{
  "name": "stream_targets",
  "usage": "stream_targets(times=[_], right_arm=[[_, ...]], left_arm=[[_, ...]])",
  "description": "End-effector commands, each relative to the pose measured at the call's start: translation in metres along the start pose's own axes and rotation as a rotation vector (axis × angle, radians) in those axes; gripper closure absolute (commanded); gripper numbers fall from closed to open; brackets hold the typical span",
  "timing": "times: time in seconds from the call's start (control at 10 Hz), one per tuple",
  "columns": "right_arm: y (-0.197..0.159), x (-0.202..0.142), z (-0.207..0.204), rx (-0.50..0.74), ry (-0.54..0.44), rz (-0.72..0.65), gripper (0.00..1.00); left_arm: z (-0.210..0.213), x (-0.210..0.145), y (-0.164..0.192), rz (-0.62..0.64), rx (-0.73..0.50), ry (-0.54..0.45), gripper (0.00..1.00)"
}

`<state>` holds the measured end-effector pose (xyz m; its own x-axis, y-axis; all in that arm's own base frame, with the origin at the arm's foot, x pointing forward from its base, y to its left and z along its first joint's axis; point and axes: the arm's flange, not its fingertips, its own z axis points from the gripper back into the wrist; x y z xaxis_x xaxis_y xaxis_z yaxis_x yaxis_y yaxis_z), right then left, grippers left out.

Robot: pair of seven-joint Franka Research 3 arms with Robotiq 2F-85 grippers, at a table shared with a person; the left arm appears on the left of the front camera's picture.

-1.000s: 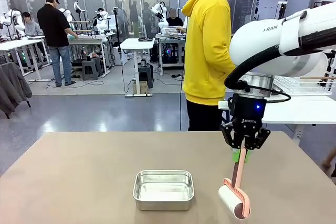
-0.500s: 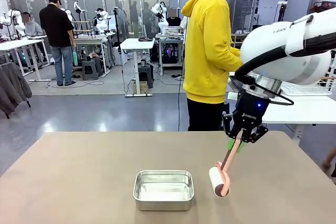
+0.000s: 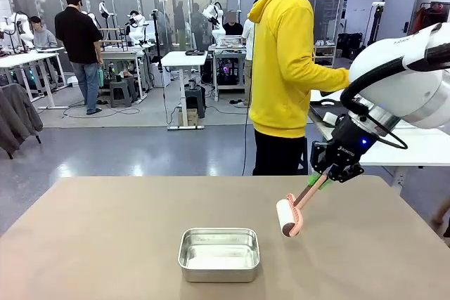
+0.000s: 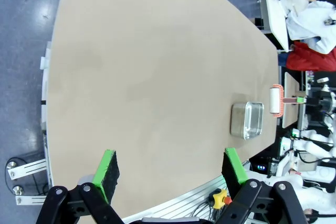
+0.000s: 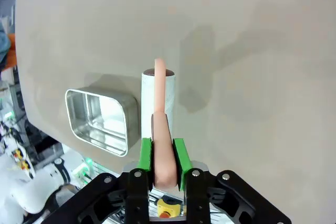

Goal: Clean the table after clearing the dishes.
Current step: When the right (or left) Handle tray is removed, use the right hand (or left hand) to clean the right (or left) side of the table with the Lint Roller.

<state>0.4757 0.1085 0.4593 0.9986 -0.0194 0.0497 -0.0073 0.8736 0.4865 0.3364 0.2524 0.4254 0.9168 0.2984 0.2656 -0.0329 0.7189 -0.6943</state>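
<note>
My right gripper [image 3: 320, 186] is shut on the pink handle of a lint roller [image 3: 287, 217], whose white roll hangs tilted down-left over the taupe table [image 3: 105, 244], just beyond the steel pan's far right corner. In the right wrist view the green pads [image 5: 179, 156] clamp the handle and the roll [image 5: 155, 100] points away, its shadow cast apart on the table [image 5: 262, 51]. My left gripper [image 4: 170, 163] is open with nothing between its pads, high above the table's [image 4: 157, 77] edge. The dishes are out of view.
A small rectangular steel pan [image 3: 219, 252] stands near the table's front middle, seen too in the wrist views [image 4: 247, 120] [image 5: 100, 119]. A person in a yellow hoodie [image 3: 285, 61] stands at the far edge, turned toward a white side table [image 3: 411, 151].
My right arm has swung the roller from the table's front right up and leftward, to beyond the pan. The person has shifted slightly right.
</note>
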Motion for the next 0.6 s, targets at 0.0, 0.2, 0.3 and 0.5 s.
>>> stream_targets(times=[0.0,0.2,0.3,0.5], right_arm=[[-0.007,0.035,-0.007,0.046,0.077,0.109,0.78],[-0.004,0.063,-0.018,0.036,0.023,0.075,0.78],[-0.003,0.073,-0.023,0.050,0.022,0.065,0.78],[0.005,0.077,-0.029,0.081,0.060,0.023,0.78]], left_arm=[[0.003,-0.001,-0.001,0.000,-0.007,-0.002,0.00],[0.003,-0.001,-0.001,0.000,-0.007,-0.002,0.00],[0.003,-0.001,-0.001,0.000,-0.007,-0.002,0.00],[0.003,-0.001,-0.001,0.000,-0.007,-0.002,0.00]])
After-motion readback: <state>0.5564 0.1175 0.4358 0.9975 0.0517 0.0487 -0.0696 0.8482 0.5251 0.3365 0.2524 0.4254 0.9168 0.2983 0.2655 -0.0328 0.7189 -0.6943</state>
